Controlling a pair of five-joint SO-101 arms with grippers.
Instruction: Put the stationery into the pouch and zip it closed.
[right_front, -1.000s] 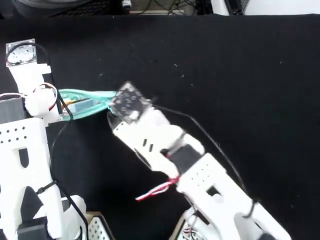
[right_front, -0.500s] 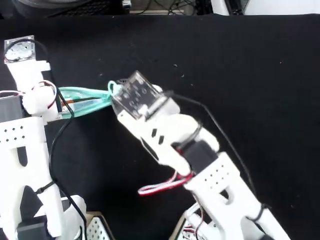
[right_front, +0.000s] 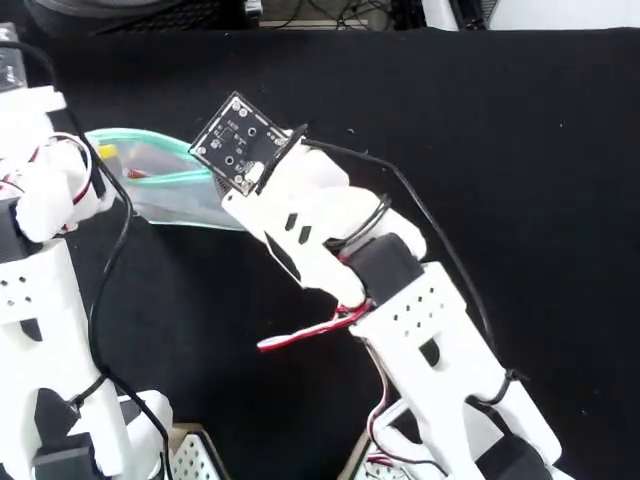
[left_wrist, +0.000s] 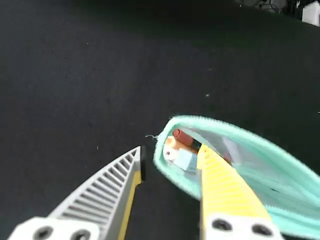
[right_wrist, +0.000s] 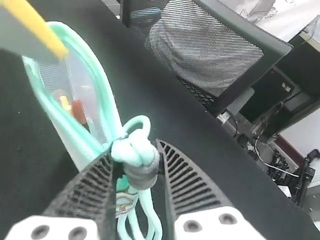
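The mint-green pouch (right_front: 160, 185) hangs between the two arms at the table's left, its see-through side showing. My right gripper (right_wrist: 134, 152) is shut on the knotted zipper cord (right_wrist: 135, 157) at the pouch's (right_wrist: 75, 90) right end. At the other end, the mouth of the pouch (left_wrist: 260, 160) gapes, with red, orange and pale blue stationery (left_wrist: 180, 145) inside. My left gripper (left_wrist: 170, 150) is open around that end. Its yellow-padded finger (left_wrist: 220, 185) lies across the mouth and its grey ribbed finger (left_wrist: 110, 190) stays outside, apart from the fabric.
Black cloth (right_front: 500, 150) covers the whole table. The right arm's white body (right_front: 400, 320) slants across the middle, and the left arm (right_front: 40, 250) stands along the left edge. A mesh chair back (right_wrist: 200, 45) stands beyond the far edge.
Both arms have lifted the pouch higher. The right gripper kept its hold on the cord, and the pouch now shows more of its side.
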